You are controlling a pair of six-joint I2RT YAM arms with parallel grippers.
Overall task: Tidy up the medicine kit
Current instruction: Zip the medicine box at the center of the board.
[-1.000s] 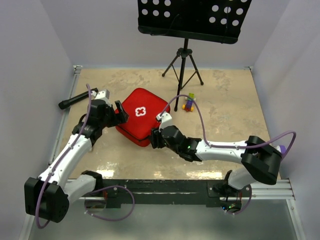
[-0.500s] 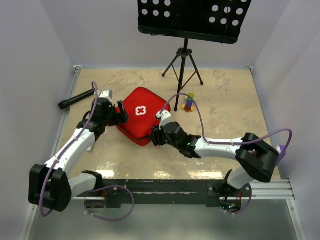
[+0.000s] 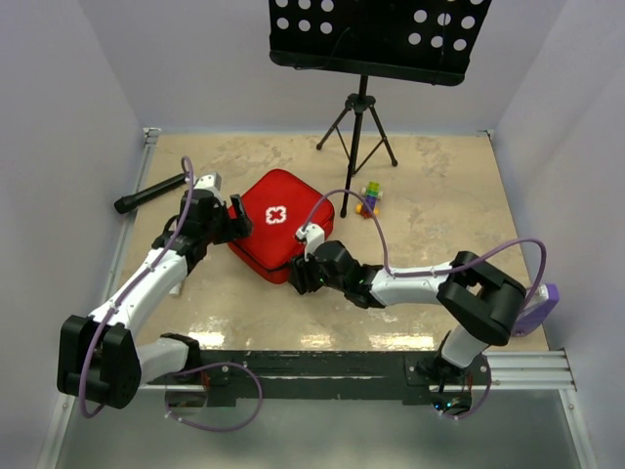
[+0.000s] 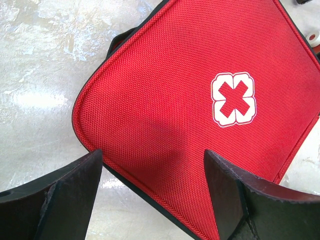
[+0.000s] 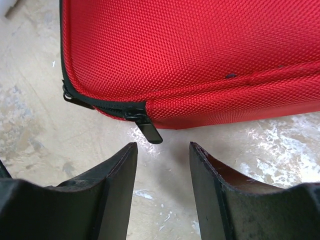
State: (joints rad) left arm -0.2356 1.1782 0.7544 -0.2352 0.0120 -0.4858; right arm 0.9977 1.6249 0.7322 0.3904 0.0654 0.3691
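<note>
The medicine kit [image 3: 278, 223] is a red fabric zip case with a white cross [image 4: 233, 98] on its lid, lying flat and closed on the table. My left gripper [image 3: 234, 220] hovers open over the case's left corner [image 4: 150, 165], its jaws wide apart and holding nothing. At the case's near corner my right gripper [image 3: 296, 271] is open just short of the black zipper pull [image 5: 149, 131], which sticks out in front of its fingertips [image 5: 125, 155] untouched. The zip is closed to the left of the pull. The case's contents are hidden.
A black flashlight [image 3: 151, 193] lies at the far left by the table edge. A small coloured toy [image 3: 370, 198] sits near the feet of the black music stand [image 3: 359, 117] at the back. White walls close in both sides.
The right gripper has come down at the case's edge toward the zipper pull. The left gripper moved slightly in over the case's left corner.
</note>
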